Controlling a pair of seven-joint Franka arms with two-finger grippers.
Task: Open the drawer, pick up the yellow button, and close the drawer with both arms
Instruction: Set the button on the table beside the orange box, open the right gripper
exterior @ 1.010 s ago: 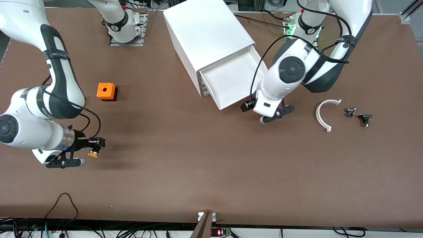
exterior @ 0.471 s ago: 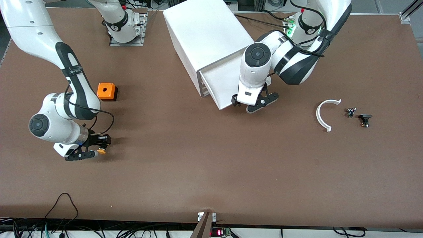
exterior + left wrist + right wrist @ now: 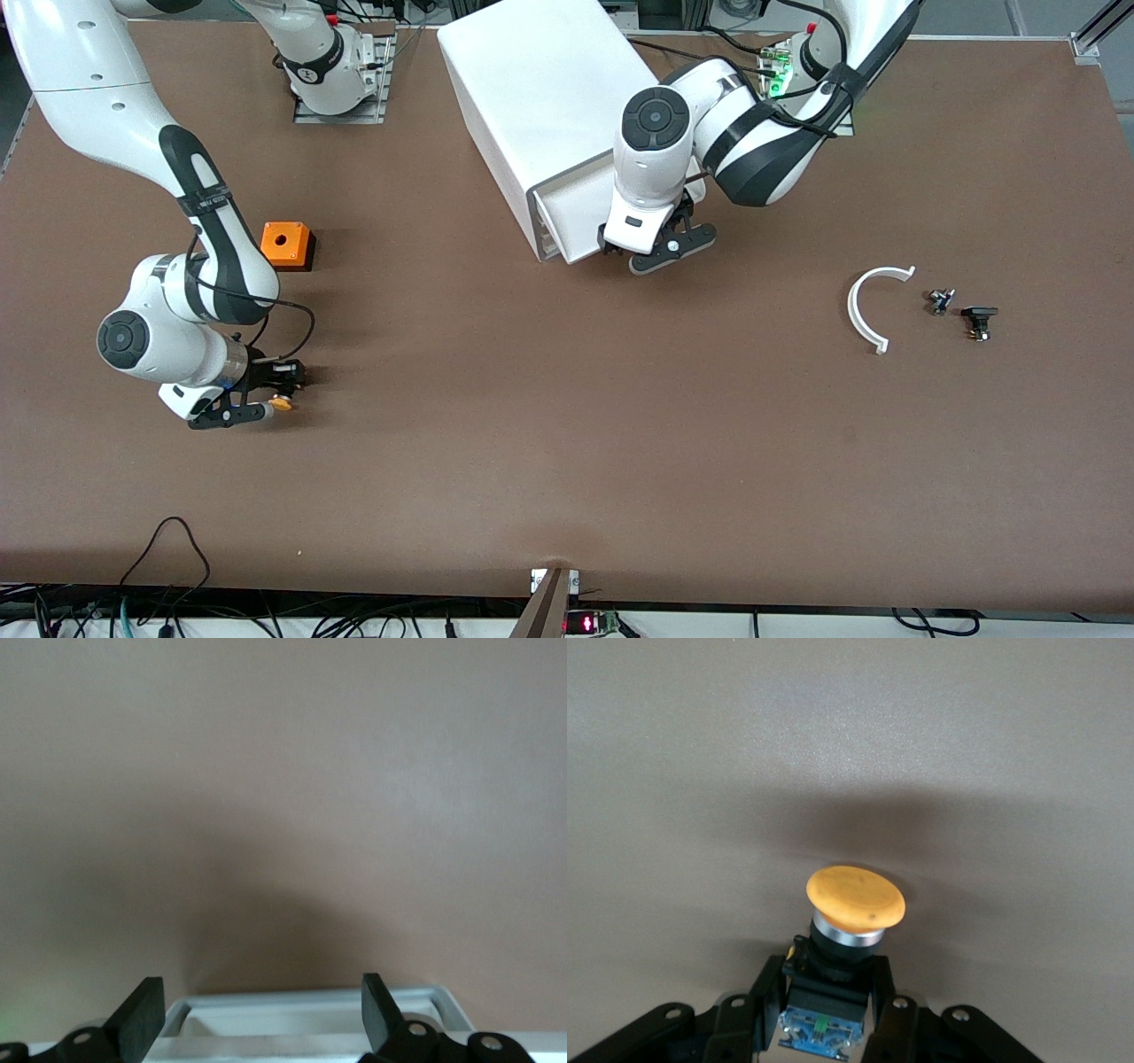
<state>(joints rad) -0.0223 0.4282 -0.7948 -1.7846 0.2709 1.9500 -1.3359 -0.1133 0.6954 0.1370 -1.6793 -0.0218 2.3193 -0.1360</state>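
Front view: the right hand (image 3: 266, 400) is low over the desk (image 3: 567, 461) toward the right arm's end, with the button (image 3: 282, 404) clenched between its fingers. The button's orange-yellow cap sticks out past the fingertips, pointing down at the desk. From this view I cannot tell whether the button touches the desk. An orange box (image 3: 286, 245) with a round hole stands on the desk, farther from the front camera than the button and well apart from it.

In the right wrist view the button (image 3: 852, 930) sits right between the two black fingers (image 3: 764, 992), which press on its black-and-blue body from both sides; the rounded cap reaches out ahead of them, above the brown desk (image 3: 850, 744) and its own shadow.

The left hand (image 3: 663, 251) is at the front of the drawer (image 3: 567, 217), which juts only a little out of the white cabinet (image 3: 540, 97). Its fingers are spread apart and grasp nothing. In the left wrist view the two fingertips (image 3: 142, 1014) stand wide, with the drawer's white rim (image 3: 310, 1014) showing between them and bare desk ahead.

Toward the left arm's end of the desk lie a curved white piece (image 3: 873, 306) and, beside it, two small dark parts (image 3: 961, 310), all well apart from the left hand.
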